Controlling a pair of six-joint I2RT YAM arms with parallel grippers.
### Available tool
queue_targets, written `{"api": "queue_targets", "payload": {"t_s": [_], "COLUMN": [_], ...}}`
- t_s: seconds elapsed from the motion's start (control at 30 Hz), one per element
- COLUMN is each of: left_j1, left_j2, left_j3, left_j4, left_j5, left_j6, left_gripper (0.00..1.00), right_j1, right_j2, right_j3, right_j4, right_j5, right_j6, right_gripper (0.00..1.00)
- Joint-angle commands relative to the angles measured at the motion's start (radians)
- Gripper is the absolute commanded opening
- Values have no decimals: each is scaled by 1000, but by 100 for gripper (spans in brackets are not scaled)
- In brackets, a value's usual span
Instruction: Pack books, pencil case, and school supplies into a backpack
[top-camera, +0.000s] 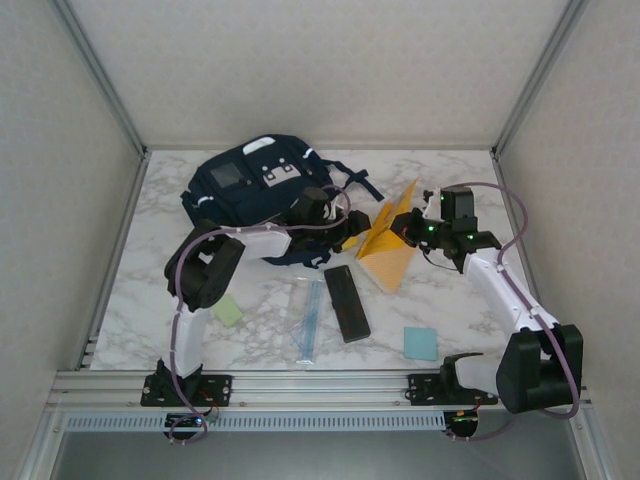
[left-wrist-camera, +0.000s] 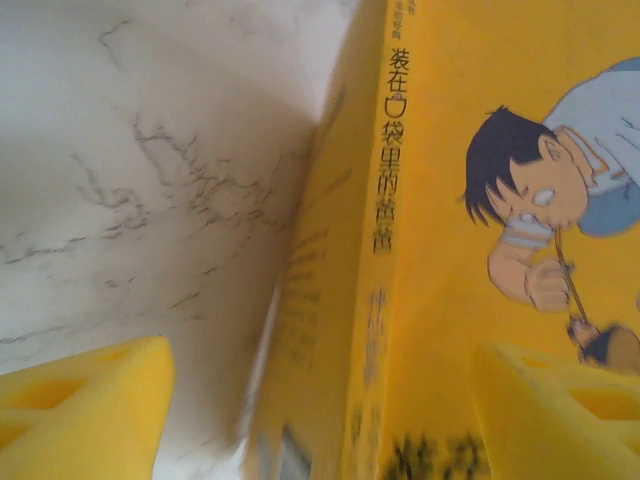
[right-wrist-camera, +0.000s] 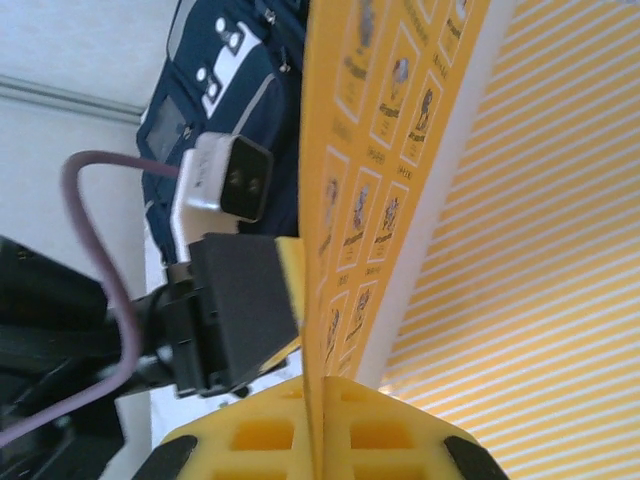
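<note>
Top external: right tool (right-wrist-camera: 322, 440) pinches the orange-yellow book (top-camera: 385, 240), tilted up beside the backpack (top-camera: 255, 180); left tool (left-wrist-camera: 320, 410) gapes at its spine. Pencil case (top-camera: 347, 303), ruler (top-camera: 310, 320), pale green pad (top-camera: 228, 311) and light blue pad (top-camera: 420, 342) lie unpacked on the surface (top-camera: 450, 295).

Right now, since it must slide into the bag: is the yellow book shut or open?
Open: the yellow book fans apart, its striped inside showing beside the right gripper.

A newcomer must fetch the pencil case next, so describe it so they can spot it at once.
Start at the navy backpack at the back of the marble table. Come toward the near edge: the pencil case lies flat just right of the clear ruler. It is the one long, black, opaque bar; the ruler is see-through.
</note>
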Motion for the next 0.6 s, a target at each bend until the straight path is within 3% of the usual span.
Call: {"api": "queue_targets", "payload": {"t_s": [0.0,0.33,0.57], "left_j1": [-27,-46,-54], "left_j2": [42,91,92], "left_j3": [-38,-70,-64], "left_j4": [187,407,408], "left_j5": [30,26,30], "left_j6": [-125,-273,-273], "left_gripper": [78,77,77], "right_j1": [-1,-24,-79], "right_j2": [-30,-15,-7], "right_j3": [-17,-271,-373], "right_j4": [72,233,224], "right_j5": [-89,-83,-46], "right_j6": [48,104,90], "right_gripper": [0,0,0]}}
